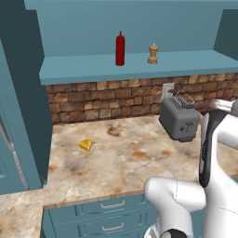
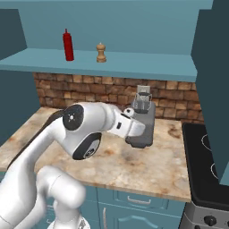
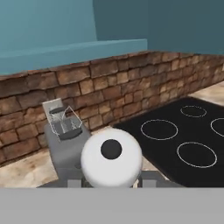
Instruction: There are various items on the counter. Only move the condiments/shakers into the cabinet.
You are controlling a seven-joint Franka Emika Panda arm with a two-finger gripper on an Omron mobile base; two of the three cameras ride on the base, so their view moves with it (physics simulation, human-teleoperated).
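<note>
Gripper beside toaster (image 3: 65,144)

Rendered kitchen: marble-look counter (image 1: 139,167), brick backsplash (image 1: 102,100), teal cabinet (image 1: 135,69), toaster (image 1: 180,122), black stovetop (image 2: 205,165).

Bottle (image 1: 120,48) left of shaker (image 1: 153,54) on cabinet shelf (image 1: 93,67).

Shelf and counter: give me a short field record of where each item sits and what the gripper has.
red squeeze bottle: upright on cabinet shelf
tan wooden shaker: upright on the shelf, beside the bottle, apart from it
gripper: empty, above the counter
cheese wedge: on the counter
toaster: on the counter by the brick wall
</note>
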